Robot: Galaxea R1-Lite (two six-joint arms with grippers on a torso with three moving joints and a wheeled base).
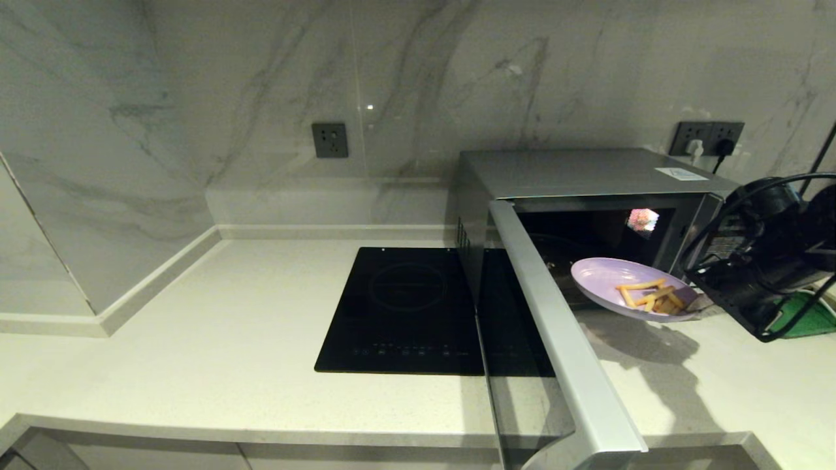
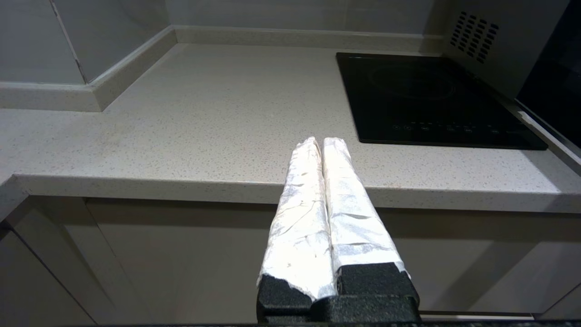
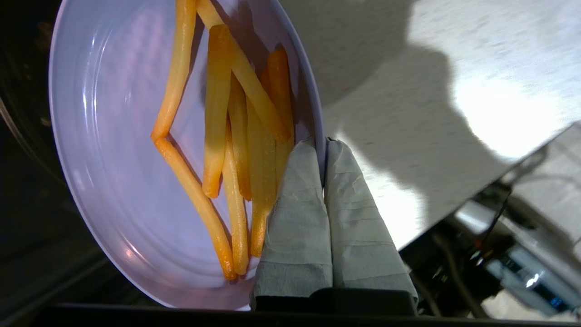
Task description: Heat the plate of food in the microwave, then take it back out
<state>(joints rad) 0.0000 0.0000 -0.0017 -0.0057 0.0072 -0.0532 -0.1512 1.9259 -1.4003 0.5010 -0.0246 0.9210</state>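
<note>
From the head view we see the microwave at about two o'clock on the countertop, its door swung wide open toward us. The plate of food hangs in the air at the mouth of the cavity, tilted, its near edge over the counter just in front of the opening. The right gripper reaches in from three o'clock, and here its wrapped fingers show at the plate's right rim.

The right wrist view shows the grip more closely: the right gripper pinches the plate of food at its rim, one wrapped finger lying on the inner face beside the fries, the other behind the rim. The plate's shadow falls on the counter below it.

Only the left wrist view shows the left gripper, low in front of the cabinet edge, its taped fingers pressed together on nothing. It also shows the induction cooktop and the microwave's vented side.

Inside the cavity we make out little beyond a bright patch on the right side wall. A green object at three o'clock is mostly hidden behind the right arm.
</note>
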